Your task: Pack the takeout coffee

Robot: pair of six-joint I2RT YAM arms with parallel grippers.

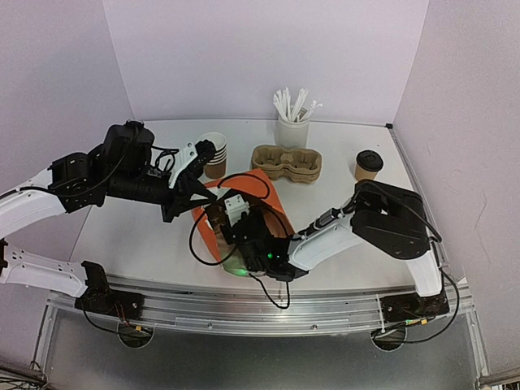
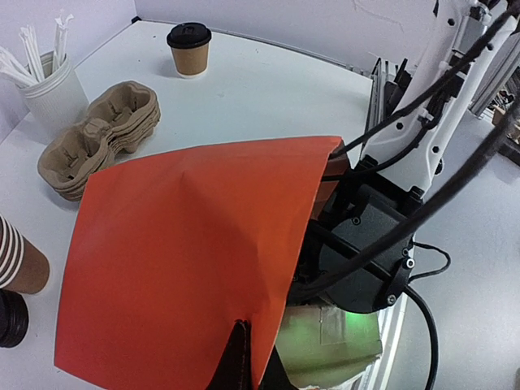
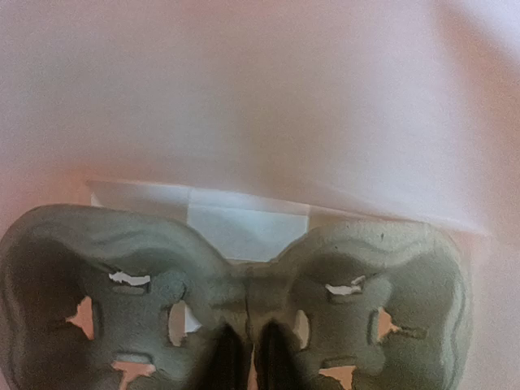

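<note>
The takeout coffee (image 1: 368, 165), a brown cup with a black dome lid, stands alone at the back right; it also shows in the left wrist view (image 2: 189, 49). An orange paper bag (image 1: 258, 193) lies tilted at the table's middle. My left gripper (image 2: 244, 357) is shut on the bag's edge (image 2: 187, 260) and holds the mouth up. My right gripper (image 3: 250, 341) is deep inside the bag, shut on the middle ridge of a grey pulp cup carrier (image 3: 366, 284). From above only the right wrist (image 1: 268, 252) shows at the bag's mouth.
A stack of pulp carriers (image 1: 286, 162) and a white cup of stirrers (image 1: 293, 122) stand at the back. Lidless brown cups (image 1: 214, 154) and loose black lids (image 2: 10, 317) sit behind the left gripper. The bag's open end (image 2: 333, 341) glows green near the front edge.
</note>
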